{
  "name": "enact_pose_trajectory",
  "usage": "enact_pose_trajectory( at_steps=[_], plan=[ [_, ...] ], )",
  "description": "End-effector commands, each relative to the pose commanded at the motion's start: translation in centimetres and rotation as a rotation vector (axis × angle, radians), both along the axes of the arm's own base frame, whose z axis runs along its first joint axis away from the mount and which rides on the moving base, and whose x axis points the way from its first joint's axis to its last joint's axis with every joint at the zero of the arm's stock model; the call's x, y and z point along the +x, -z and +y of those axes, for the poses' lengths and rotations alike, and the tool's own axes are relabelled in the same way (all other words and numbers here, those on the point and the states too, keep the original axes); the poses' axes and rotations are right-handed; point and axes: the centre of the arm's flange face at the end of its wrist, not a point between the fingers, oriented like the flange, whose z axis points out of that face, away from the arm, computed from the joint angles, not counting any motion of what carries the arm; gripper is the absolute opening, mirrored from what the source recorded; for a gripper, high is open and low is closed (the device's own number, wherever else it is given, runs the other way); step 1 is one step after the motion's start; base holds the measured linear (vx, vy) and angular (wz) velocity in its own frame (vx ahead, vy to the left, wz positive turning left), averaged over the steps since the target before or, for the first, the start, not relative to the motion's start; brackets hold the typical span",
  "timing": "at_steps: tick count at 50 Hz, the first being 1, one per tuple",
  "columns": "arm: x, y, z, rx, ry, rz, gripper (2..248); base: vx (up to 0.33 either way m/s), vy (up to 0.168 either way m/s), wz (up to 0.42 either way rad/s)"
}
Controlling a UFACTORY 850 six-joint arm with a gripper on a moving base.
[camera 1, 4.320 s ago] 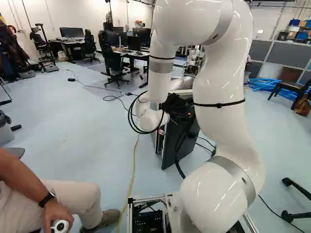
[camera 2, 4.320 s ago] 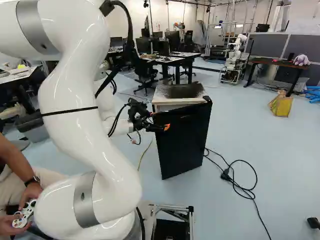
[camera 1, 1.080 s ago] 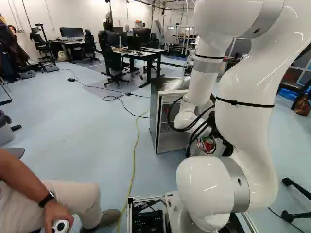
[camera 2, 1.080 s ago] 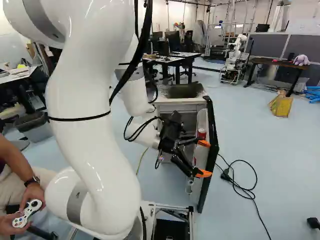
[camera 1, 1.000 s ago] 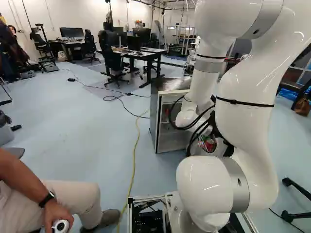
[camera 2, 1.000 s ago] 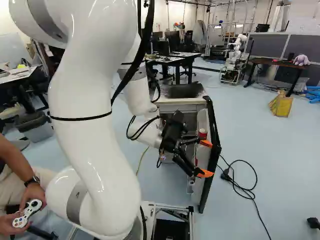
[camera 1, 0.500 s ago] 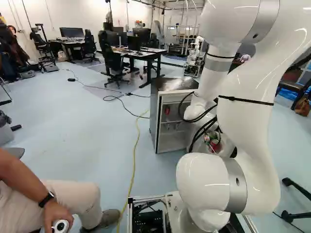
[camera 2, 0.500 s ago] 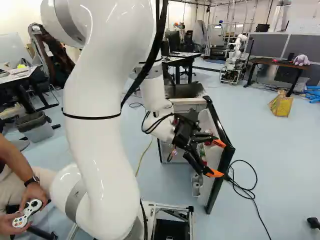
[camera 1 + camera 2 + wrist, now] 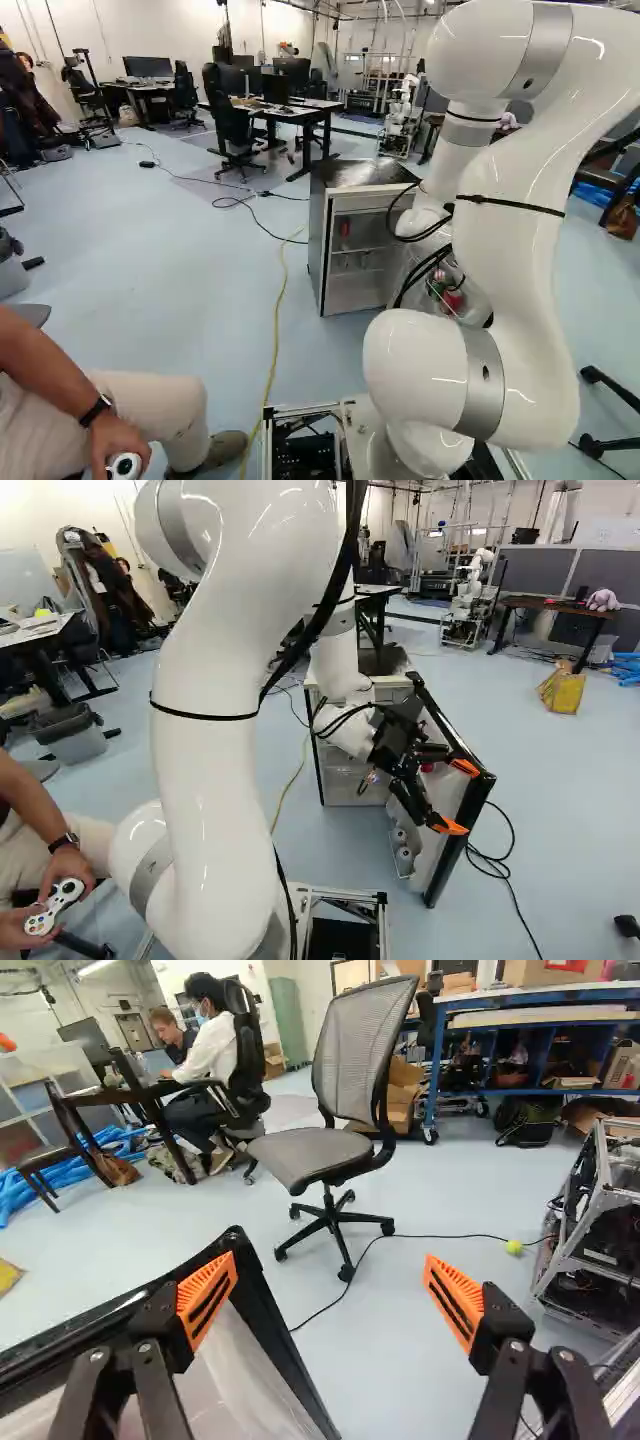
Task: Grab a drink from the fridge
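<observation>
- Claw (image 9: 331, 1298) spread wide, gripping nothing, at the open door (image 9: 452, 852) of a small fridge (image 9: 318, 240); one finger reaches over the door's inner side.
- A red drink can (image 9: 453, 298) appears to sit in the door's shelving, just beside the claw and partly covered by the arm (image 9: 515, 250).
- Likeliest trouble: a finger could snag the door's rim if the wrist sweeps sideways, dragging the door and shaking the can loose.
- Closing the fingers here would probably pinch the door's corner, since that corner lies between them in the wrist view.
- The loose black cables (image 9: 425, 272) near the wrist might catch on the fridge as the arm turns inward.
- The left base view shows the fridge's inner shelves and a red item (image 9: 345, 228) there; the wrist view shows neither, only the door and the room beyond, with people, chairs and desks.
</observation>
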Motion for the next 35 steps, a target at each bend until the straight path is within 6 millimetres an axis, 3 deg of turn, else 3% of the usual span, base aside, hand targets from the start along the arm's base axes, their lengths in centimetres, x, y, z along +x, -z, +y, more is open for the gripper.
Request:
enact_pose_trajectory(
  at_steps=[15, 35],
  plan=[
    [0.7, 0.0, -2.4, -0.012, 0.046, -0.023, 247, 0.0, 0.0, 0.0],
    [-0.3, -0.1, -1.4, -0.011, -0.044, 0.005, 247, 0.0, 0.0, 0.0]
  ],
)
